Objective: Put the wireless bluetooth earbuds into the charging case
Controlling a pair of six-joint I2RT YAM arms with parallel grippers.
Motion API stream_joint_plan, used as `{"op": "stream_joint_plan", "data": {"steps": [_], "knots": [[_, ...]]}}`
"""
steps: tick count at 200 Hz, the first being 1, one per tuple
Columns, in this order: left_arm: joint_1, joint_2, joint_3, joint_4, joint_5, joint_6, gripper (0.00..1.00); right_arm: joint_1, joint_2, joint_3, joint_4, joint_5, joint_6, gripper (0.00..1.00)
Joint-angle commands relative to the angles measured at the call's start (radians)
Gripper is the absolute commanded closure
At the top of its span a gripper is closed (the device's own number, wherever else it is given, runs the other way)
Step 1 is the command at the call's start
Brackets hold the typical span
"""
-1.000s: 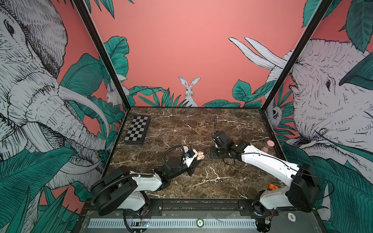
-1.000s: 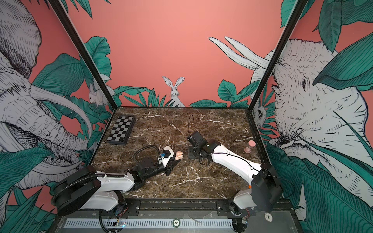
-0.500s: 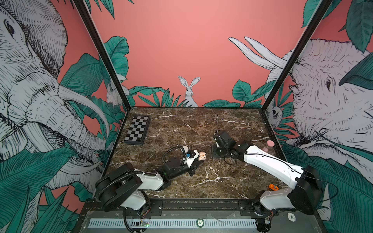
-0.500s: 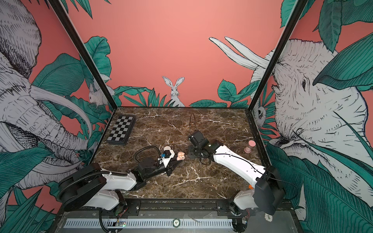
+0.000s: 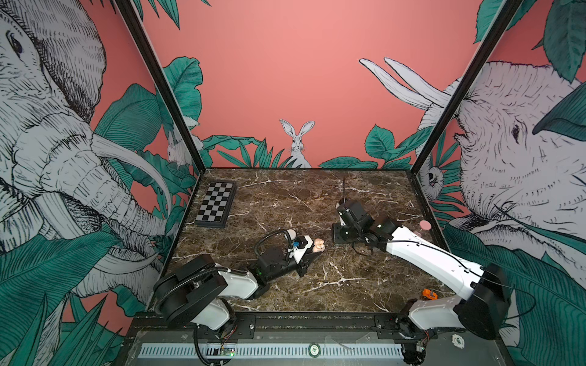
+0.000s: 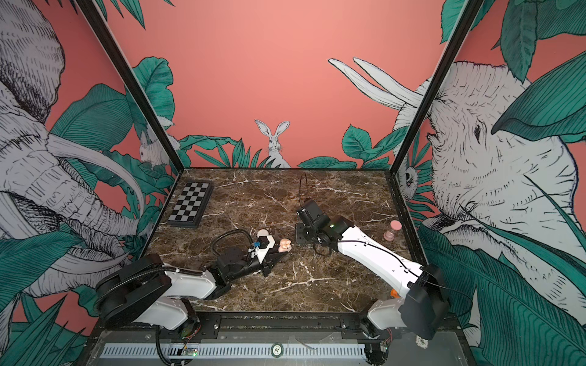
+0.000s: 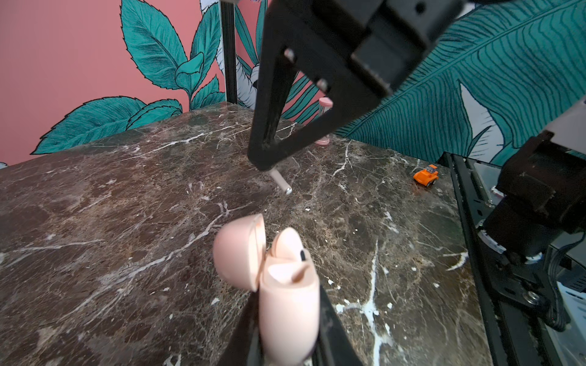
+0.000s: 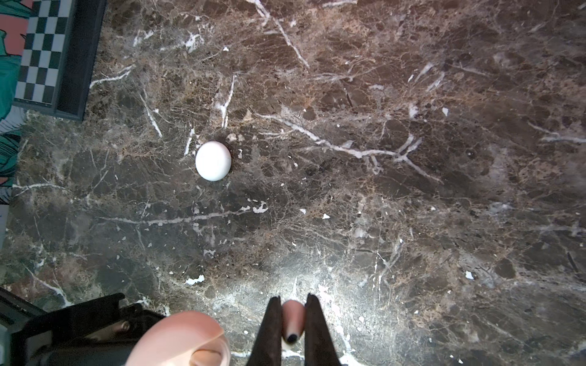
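Above brown marble table [image 5: 285, 196], my left end effector [image 7: 287, 294] grips the open pink charging case [image 7: 291, 317], my right end effector [image 8: 294, 301] a pink earbud [image 8: 293, 318].

The bench [image 5: 317, 285] carries one checkerboard [image 5: 215, 209] at its far left corner, one pink hourglass [image 6: 395, 225] by its right edge, one orange toy car [image 7: 426, 177] and one white round case [image 8: 213, 161]. There is one open pink charging case [image 7: 285, 294] and two wireless bluetooth earbuds: one earbud [image 7: 289, 242] inside it, one earbud [image 8: 293, 317] outside.

The left arm [image 5: 237, 283] and the right arm [image 5: 425, 256] have white shells and black joints. The right gripper [image 7: 264, 160] is black, with silver screws behind the jaws.
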Motion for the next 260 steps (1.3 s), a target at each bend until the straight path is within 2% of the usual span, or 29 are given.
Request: {"op": "stream_joint_plan", "data": {"steps": [1,97,160,176,210,239,260], "knots": [[-0.006,0.015,0.008,0.066,-0.011,-0.034,1.00,-0.003,-0.034,0.027,-0.017,0.008,-0.008,0.93],[-0.006,0.038,0.084,0.002,-0.012,-0.126,1.00,0.010,-0.060,0.029,0.016,-0.033,0.000,0.94],[-0.006,0.087,0.089,0.056,-0.010,-0.172,1.00,0.017,-0.059,0.025,0.029,-0.030,0.004,0.94],[-0.006,0.050,0.061,0.049,-0.036,-0.158,1.00,0.017,-0.057,0.024,0.001,-0.014,-0.001,0.94],[-0.006,-0.063,0.029,-0.085,-0.080,-0.109,1.00,0.016,-0.059,-0.056,0.036,-0.017,0.014,0.94],[-0.006,-0.134,0.001,-0.128,-0.131,-0.067,1.00,0.006,-0.035,-0.089,0.050,-0.031,0.014,0.89],[-0.006,-0.148,-0.005,-0.116,-0.156,-0.053,1.00,-0.031,0.020,-0.078,0.051,-0.076,-0.005,0.75]]}}
